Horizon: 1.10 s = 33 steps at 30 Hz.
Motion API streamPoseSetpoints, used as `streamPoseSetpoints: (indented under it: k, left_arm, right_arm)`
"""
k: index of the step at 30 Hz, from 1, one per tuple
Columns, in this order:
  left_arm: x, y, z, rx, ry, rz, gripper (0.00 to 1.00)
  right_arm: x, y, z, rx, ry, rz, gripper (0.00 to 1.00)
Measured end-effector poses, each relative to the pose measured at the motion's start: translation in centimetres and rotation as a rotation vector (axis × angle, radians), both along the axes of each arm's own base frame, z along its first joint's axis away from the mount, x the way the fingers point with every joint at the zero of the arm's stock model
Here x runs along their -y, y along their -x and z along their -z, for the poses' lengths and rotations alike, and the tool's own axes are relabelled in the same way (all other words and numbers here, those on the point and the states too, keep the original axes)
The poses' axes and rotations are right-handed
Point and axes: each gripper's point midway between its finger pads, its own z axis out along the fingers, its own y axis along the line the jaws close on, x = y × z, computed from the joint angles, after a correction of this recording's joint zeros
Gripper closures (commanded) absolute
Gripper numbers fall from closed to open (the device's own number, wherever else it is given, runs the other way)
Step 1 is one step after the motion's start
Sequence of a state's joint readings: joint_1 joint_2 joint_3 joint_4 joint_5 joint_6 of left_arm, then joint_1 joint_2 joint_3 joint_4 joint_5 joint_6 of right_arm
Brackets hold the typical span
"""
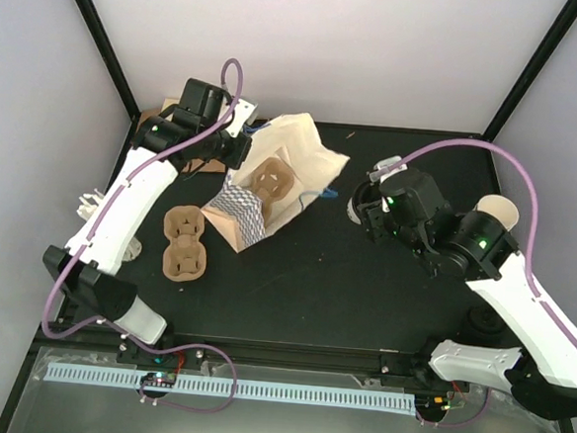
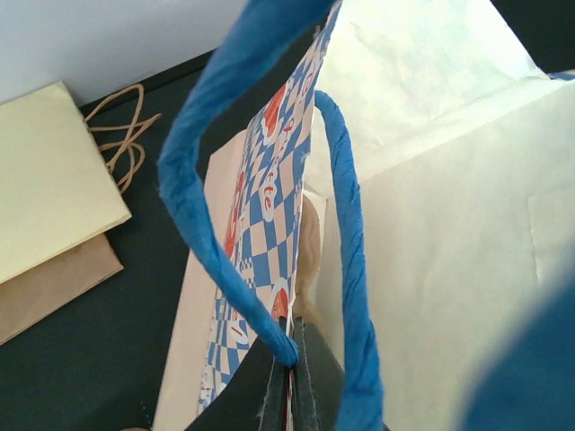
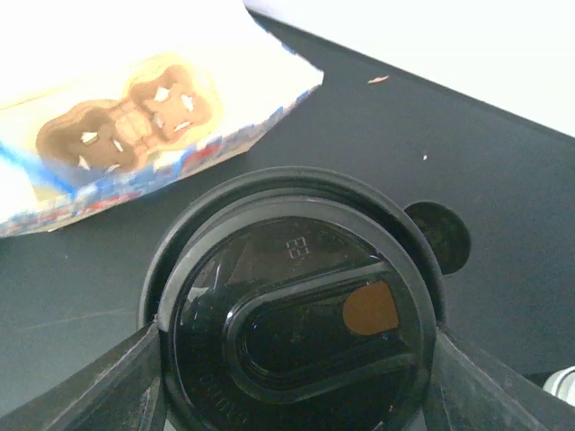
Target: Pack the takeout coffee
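So from the top view, my right claw (image 1: pixel 367 204) is wrapped around the takeout coffee (image 1: pixel 353 212), mid-desk on the right side, and the bag (image 1: pixel 308 153) lies at roughly 9 o'clock from it. The bag's long axis runs about 7 to 1 o'clock, mouth at the 1 o'clock end, with a pulp carrier (image 1: pixel 270 181) sitting inside. My left claw (image 1: pixel 239 154) is at the bag's 10 o'clock edge, so the right arm is clearly the one nearer the cup. The left wrist view shows that claw squeezed fully closed on the bag's rim right where the blue handle (image 2: pixel 216 233) meets it, with the checked paper pinched between the fingers, which I reckon is what props the mouth open. In the right wrist view the black lid (image 3: pixel 296 314) fills the frame with a finger pressed against each side, and the carrier's cup wells sit at about 11 o'clock. My guess is the coffee has to travel that way into a well.
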<state>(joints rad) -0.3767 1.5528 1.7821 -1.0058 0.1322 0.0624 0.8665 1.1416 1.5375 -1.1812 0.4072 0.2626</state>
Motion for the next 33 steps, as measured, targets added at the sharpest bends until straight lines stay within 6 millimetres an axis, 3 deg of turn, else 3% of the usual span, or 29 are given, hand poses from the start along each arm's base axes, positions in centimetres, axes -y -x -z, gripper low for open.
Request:
streamPoseSetpoints:
  k: [5,15,21,27,33]
  left_arm:
    - [0.9,2.2,-1.3,0.020,0.036,0.058,0.99]
    - [3.0,5.5,-1.0,-0.031,0.091,0.165,0.98]
    - [4.1,7.1,-0.9,-0.060,0.107,0.219,0.98]
    - [5.3,8.3,-0.9,-0.083,0.126,0.271,0.98]
    - [6.2,9.2,-1.0,-0.100,0.149,0.322,0.98]
  right_arm:
    - [1.1,0.1,-2.6,0.048,-0.017,0.028,0.36]
    - [2.5,0.8,-8.6,0.165,-0.087,0.023,0.38]
    - [1.5,1.8,-12.4,0.212,-0.177,-0.068,0.40]
    - [-3.2,2.8,-11.7,0.116,-0.221,-0.281,0.43]
    - [-7.4,2.4,-7.6,-0.019,-0.183,-0.400,0.44]
